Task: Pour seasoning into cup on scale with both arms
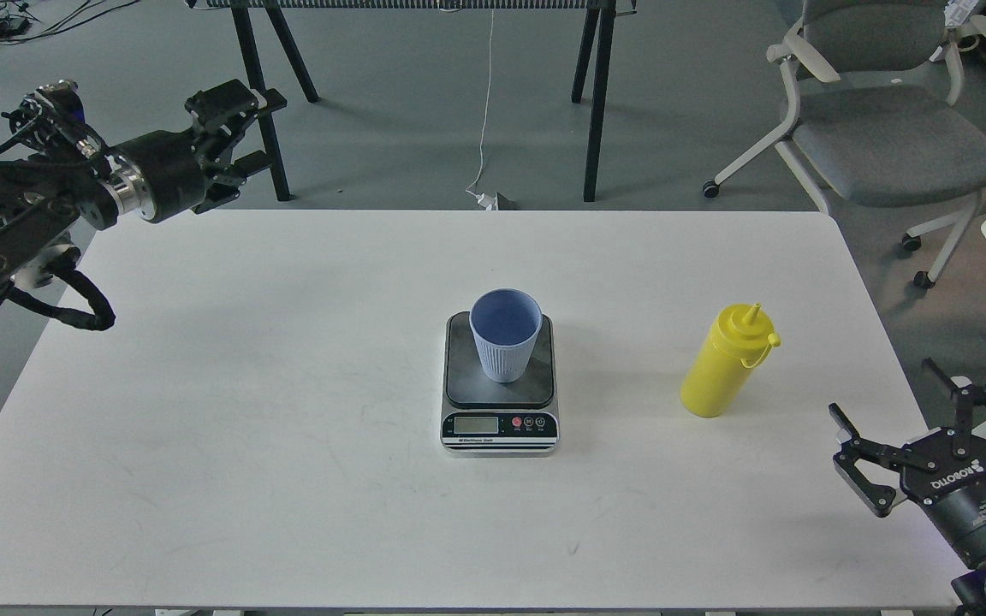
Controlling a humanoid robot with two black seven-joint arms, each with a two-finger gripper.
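Table: white, rounded corners, carries 3 items.

Scale: flat, dark platform, silver front with display and 3 round buttons facing the camera. Sits mid-table, well apart from both grippers, left of the right gripper and right of the left one.

Cup: light blue, ribbed, upright, mouth open. Stands on the scale platform, near its centre.

Bottle: yellow, pointed nozzle, small cap hanging at its right side. Upright on the table, right of the scale and apart from it; up and to the left of the right gripper, near but not touching.

Left gripper: raised beyond the table's far-left corner, pointing right. Fingers parted, holding nothing. Well apart from every item.

Right gripper: raised above the table's near-right edge, pointing up and left toward the bottle. Fingers spread wide, holding nothing.

Chair: grey, on castors, on the floor beyond the table's far-right corner.

Black stand legs: behind the table, with a white cable hanging between them.
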